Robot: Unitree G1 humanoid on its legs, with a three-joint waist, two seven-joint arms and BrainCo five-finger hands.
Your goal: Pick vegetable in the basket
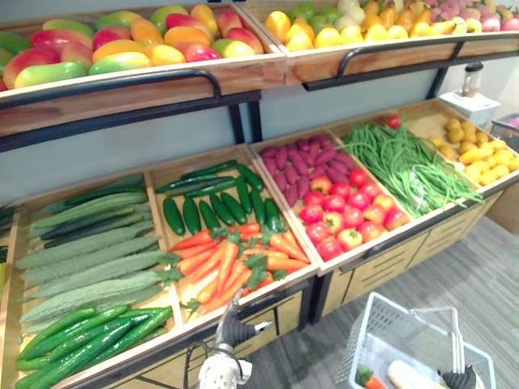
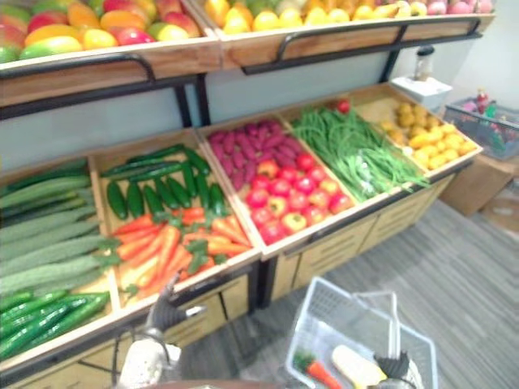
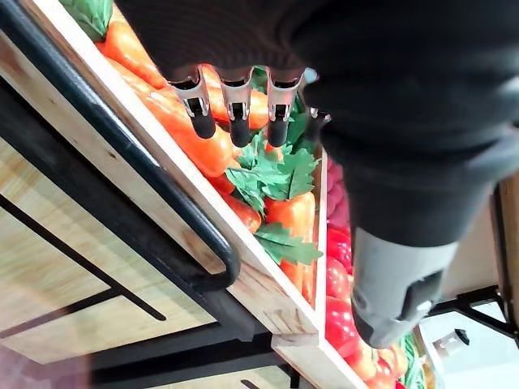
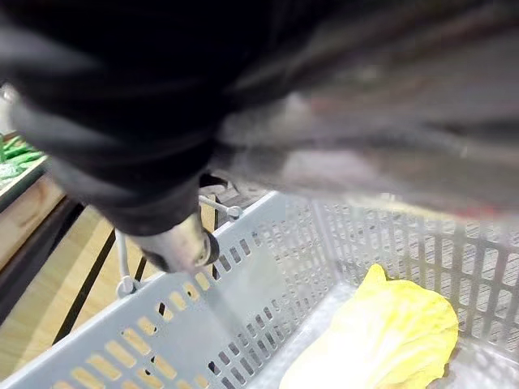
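Nearest to the robot, at its right side, a pale grey plastic basket (image 1: 381, 320) hangs above the grey floor (image 1: 478, 284). In the basket lie a carrot with green top (image 2: 319, 373) and a pale yellow leafy vegetable (image 4: 381, 340), just beside each other. The wire handle (image 1: 456, 344) of the basket rises up to the right robot hand (image 2: 396, 367), and this robot hand is clenched on the handle.

The left robot hand (image 3: 238, 105) is released and grasps nothing. It hovers over the front corner of the carrots (image 1: 227, 263), above the wooden front edge (image 3: 162, 194) of the lower shelf and its black rail (image 3: 122, 154), and its dark tips are close to the orange roots and green leaves.

Behind the carrots, in the same compartment, lie dark green cucumbers (image 1: 215, 211). The compartment at the robot's left holds green cucumbers (image 1: 81, 336) at the front and pale ridged gourds (image 1: 89, 267) behind them. The compartment at the right of the carrots holds red round fruits (image 1: 349, 215) at the front and purple sweet potatoes (image 1: 304, 162) behind. Farther to the right lie long green beans (image 1: 405, 166), then small yellow fruits (image 1: 478, 154).

Farthest, on the upper shelf, are mangoes (image 1: 122, 40) at the left and yellow fruits (image 1: 349, 32) at the right.
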